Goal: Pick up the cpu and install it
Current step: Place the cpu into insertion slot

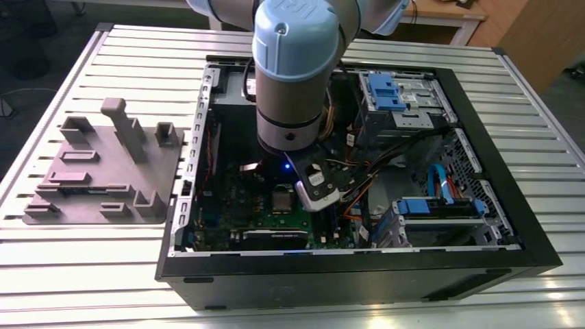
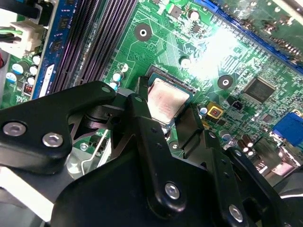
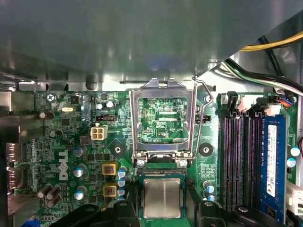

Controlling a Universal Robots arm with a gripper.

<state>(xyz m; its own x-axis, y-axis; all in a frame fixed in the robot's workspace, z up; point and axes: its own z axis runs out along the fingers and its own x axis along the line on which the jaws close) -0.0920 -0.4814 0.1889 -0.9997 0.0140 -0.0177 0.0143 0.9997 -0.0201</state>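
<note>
The black gripper point(image 2: 163, 111) on the blue-grey arm is down inside the open black computer case point(image 1: 366, 277), right over the green motherboard point(image 3: 61, 142). The small square cpu point(image 3: 162, 197) with its silvery metal top lies flat in the dark socket, just below the raised metal load plate point(image 3: 162, 120). The gripper straddles the chip; whether it clamps it I cannot tell. There is white lettering on the board and a white label on the blue memory stick point(image 3: 271, 161).
</note>
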